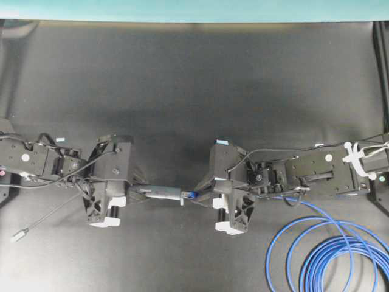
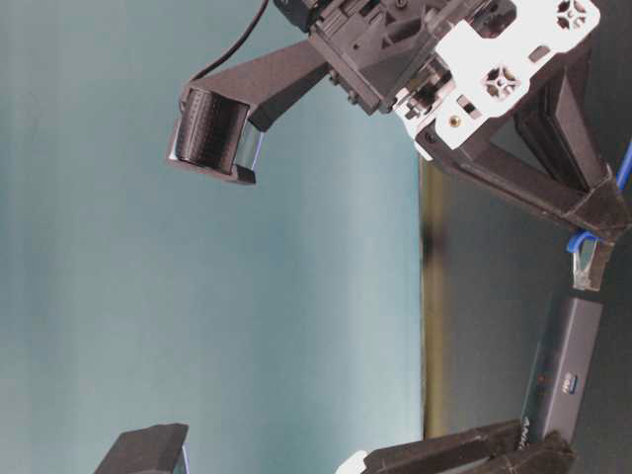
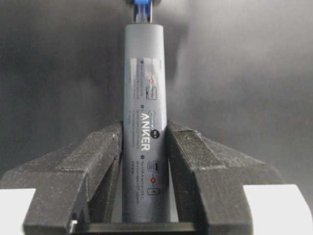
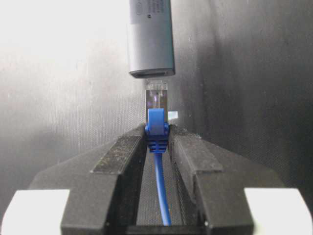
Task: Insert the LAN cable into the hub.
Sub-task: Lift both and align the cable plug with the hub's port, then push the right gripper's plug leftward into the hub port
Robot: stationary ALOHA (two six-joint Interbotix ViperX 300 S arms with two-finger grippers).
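Observation:
My left gripper (image 1: 135,191) is shut on the hub (image 1: 159,193), a slim dark grey bar, held level above the mat; it also shows in the left wrist view (image 3: 145,122) and the table-level view (image 2: 568,365). My right gripper (image 1: 203,196) is shut on the blue boot of the LAN cable (image 4: 157,128). The clear plug (image 4: 157,94) points at the hub's pale end (image 4: 150,49), its tip just at the port opening. The plug (image 1: 189,194) meets the hub's end in the overhead view. The rest of the cable (image 1: 328,255) lies coiled at bottom right.
The hub's thin grey tail with a small silver plug (image 1: 20,233) lies on the black mat at lower left. A teal wall (image 1: 194,9) bounds the far edge of the mat.

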